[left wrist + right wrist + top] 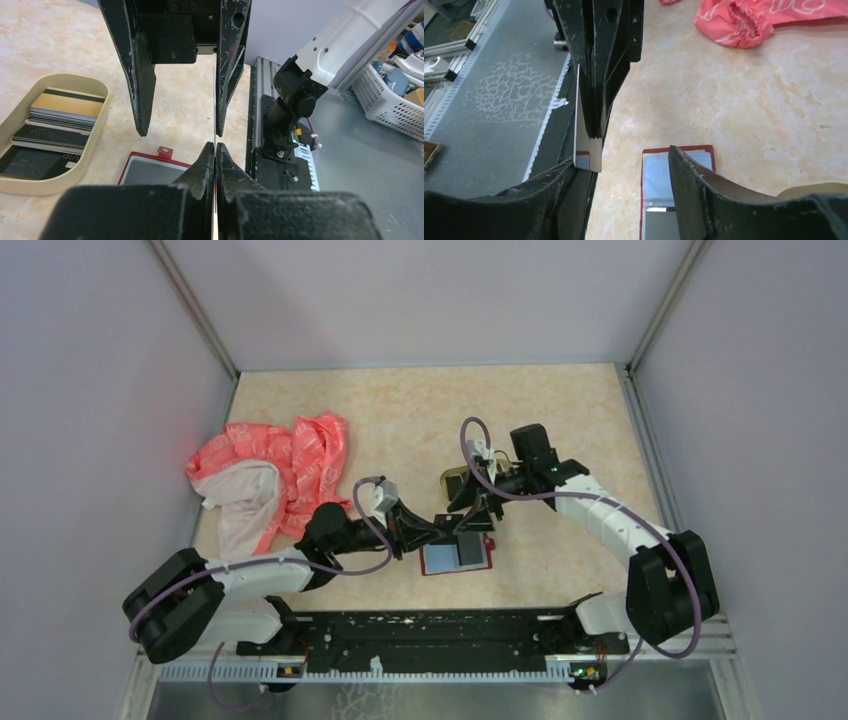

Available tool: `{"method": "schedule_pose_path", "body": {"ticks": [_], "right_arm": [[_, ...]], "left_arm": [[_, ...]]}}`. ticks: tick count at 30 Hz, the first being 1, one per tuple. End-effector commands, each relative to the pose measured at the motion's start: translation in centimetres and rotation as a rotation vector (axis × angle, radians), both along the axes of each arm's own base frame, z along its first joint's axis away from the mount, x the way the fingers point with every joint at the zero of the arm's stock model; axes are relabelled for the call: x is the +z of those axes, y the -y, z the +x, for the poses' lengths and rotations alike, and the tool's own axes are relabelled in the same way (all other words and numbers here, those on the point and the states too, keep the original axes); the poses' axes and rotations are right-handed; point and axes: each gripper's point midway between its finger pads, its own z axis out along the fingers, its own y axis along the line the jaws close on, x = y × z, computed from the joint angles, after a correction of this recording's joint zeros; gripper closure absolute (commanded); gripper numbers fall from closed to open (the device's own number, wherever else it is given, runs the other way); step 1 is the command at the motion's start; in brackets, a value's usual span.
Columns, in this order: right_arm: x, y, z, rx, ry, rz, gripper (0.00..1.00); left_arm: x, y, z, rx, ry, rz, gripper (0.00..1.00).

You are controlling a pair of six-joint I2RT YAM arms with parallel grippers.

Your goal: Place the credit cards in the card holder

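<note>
The red card holder [457,558] lies open on the table, pale pockets up; it also shows in the left wrist view [150,170] and the right wrist view [656,170]. My left gripper [440,530] [215,147] is shut on a black credit card [214,100] [589,145], held on edge above the holder's left side. My right gripper [475,515] [621,160] is open and straddles that card's far end; the card lies by one of its fingers [559,185]. More credit cards [60,120], dark, striped and gold-tan, lie in the tan tray.
The oval tan tray [95,130] sits just behind the holder, partly under my right arm [455,478]. A pink cloth [270,475] lies at the left. A white basket [395,105] stands off the table past the near rail.
</note>
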Motion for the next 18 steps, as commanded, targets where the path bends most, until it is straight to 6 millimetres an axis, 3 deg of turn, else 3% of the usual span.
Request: {"method": "schedule_pose_path", "body": {"ticks": [1,3,7,8,14,18], "right_arm": [[2.2,-0.4,0.8,0.004,0.113,0.024,0.46],[2.2,-0.4,0.9,0.001,0.118,0.022,0.54],[2.1,-0.4,1.0,-0.002,0.118,0.01,0.97],[2.2,-0.4,0.9,0.004,0.115,0.008,1.0],[3.3,-0.5,0.1,0.046,0.084,0.035,1.0],[3.6,-0.7,-0.2,0.056,0.05,0.058,1.0]], "left_arm": [[-0.4,0.6,0.3,-0.015,0.033,0.057,1.0],[-0.5,0.8,0.5,-0.015,0.029,0.072,1.0],[-0.7,1.0,0.7,-0.01,0.012,0.076,1.0],[-0.7,1.0,0.9,0.001,0.001,0.076,0.95],[-1.8,-0.4,0.6,0.044,0.001,0.058,0.45],[-2.2,-1.1,-0.2,0.035,0.041,0.023,0.42]]}}
